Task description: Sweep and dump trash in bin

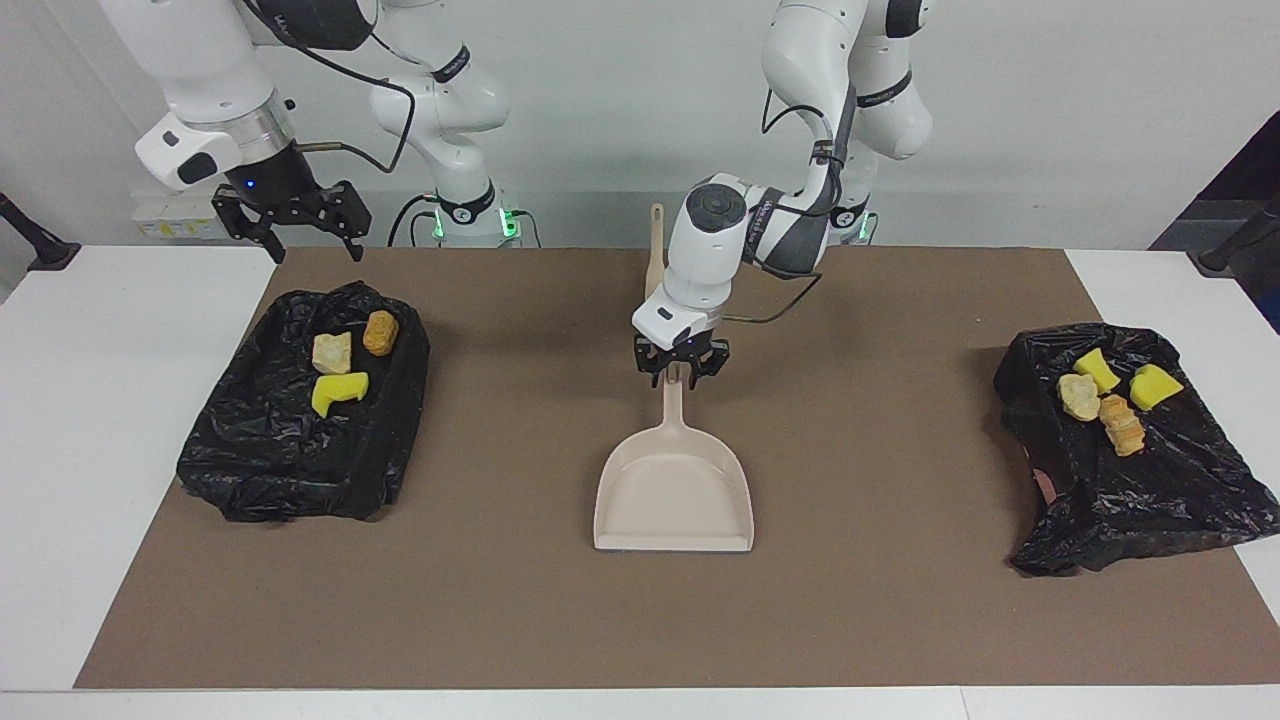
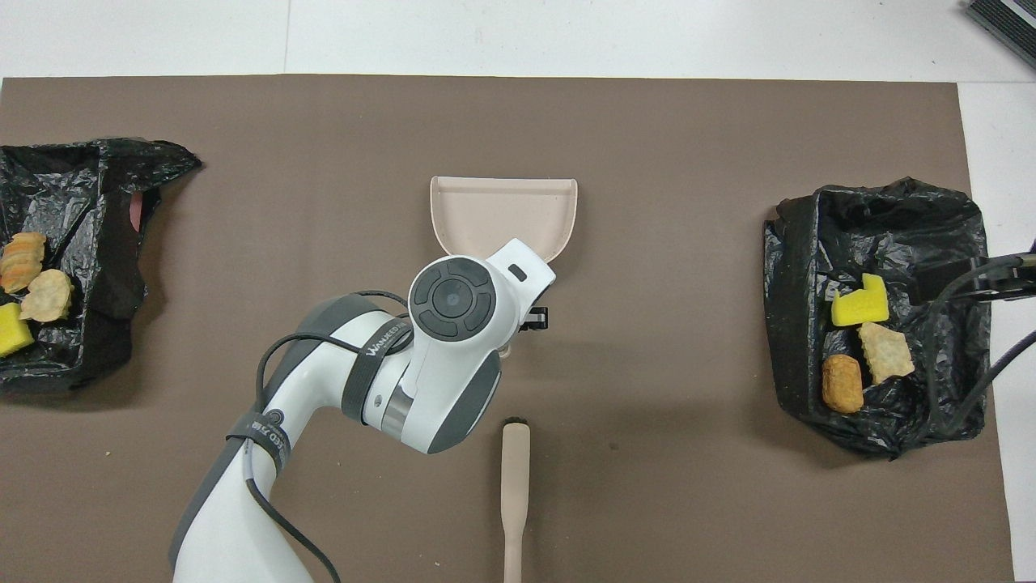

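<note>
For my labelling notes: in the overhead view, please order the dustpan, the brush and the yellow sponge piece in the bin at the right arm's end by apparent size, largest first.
1. dustpan, though the left arm covers its handle
2. brush, long and narrow, cut off by the picture's edge
3. yellow sponge piece, clearly the smallest

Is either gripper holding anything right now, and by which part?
Right gripper: open, empty. Left gripper is at the handle end of the dustpan, which lies on the table; the gripper is opening, not gripping.
</note>
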Tool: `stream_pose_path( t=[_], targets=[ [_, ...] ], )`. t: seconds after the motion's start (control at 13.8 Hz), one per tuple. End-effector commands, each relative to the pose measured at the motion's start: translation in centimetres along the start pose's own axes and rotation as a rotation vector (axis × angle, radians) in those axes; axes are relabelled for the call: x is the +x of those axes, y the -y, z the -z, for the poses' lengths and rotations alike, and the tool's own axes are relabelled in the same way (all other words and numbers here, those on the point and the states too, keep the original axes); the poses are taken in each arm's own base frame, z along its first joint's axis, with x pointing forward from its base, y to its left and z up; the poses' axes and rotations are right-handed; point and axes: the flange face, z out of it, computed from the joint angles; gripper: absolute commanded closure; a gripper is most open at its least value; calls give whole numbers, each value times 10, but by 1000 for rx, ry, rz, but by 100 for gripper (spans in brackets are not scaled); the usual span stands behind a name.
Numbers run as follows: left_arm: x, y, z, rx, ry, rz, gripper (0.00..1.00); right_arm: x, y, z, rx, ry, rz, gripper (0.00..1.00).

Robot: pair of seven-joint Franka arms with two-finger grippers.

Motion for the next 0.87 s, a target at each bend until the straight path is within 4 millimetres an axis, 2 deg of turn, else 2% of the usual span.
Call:
stream_pose_path(
  t=[0.0, 0.07, 0.29, 0.43, 0.51, 0.65, 0.79],
  targets=[
    [-6, 16, 41, -9, 79, 17, 0, -5, -2, 0, 23, -20, -14, 0],
    [-9, 26, 55, 3, 120, 20, 0, -5, -2, 0, 23, -20, -14, 0],
    [-16, 70, 119, -5, 167, -8, 0, -5, -2, 0, 23, -20, -14, 0],
    [-17, 121, 158, 44, 193, -39, 0, -5, -2, 0, 23, -20, -14, 0],
    [-19, 136, 174, 40, 194, -75, 0, -5, -2, 0, 23, -20, -14, 0],
    [-13, 183, 202, 18, 182, -81, 0, -5, -2, 0, 23, -20, -14, 0],
    [-6, 214, 217, 11, 154, -113, 0, -5, -2, -1, 23, -19, -14, 0]
  ],
)
